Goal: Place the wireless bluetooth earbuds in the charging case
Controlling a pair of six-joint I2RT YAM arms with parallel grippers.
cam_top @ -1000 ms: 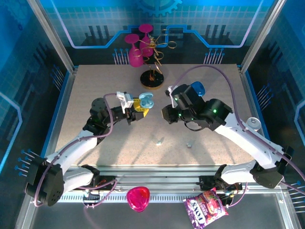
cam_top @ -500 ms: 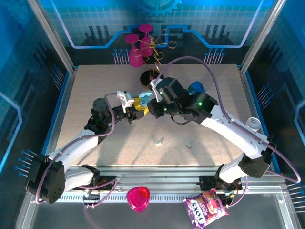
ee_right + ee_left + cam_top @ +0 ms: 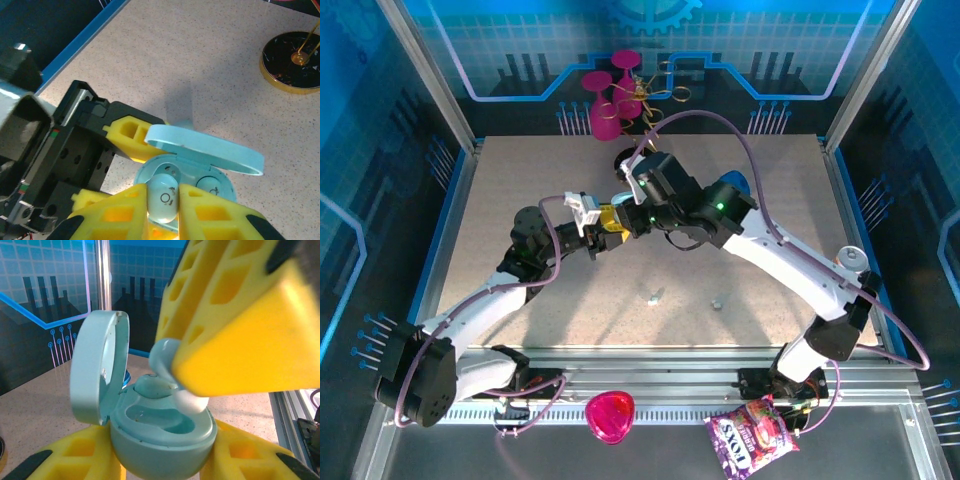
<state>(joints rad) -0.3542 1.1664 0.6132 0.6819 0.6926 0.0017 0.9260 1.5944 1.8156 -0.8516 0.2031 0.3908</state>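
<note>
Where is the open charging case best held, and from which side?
Probably by the rounded lower shell of the charging case, clamped across its sides from below the rim, as the left end effector does. The lid stands hinged open and the wells face up, so the top must stay free for the earbud in the right end effector.

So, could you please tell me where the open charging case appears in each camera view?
Top external: charging case near table centre, where the two wrists meet, mostly hidden.
Left wrist: charging case bottom centre, lid open leftward.
Right wrist: charging case lower centre, lid raised.
Shared landmark: yellow fingers of the left gripper clamping it.
</note>
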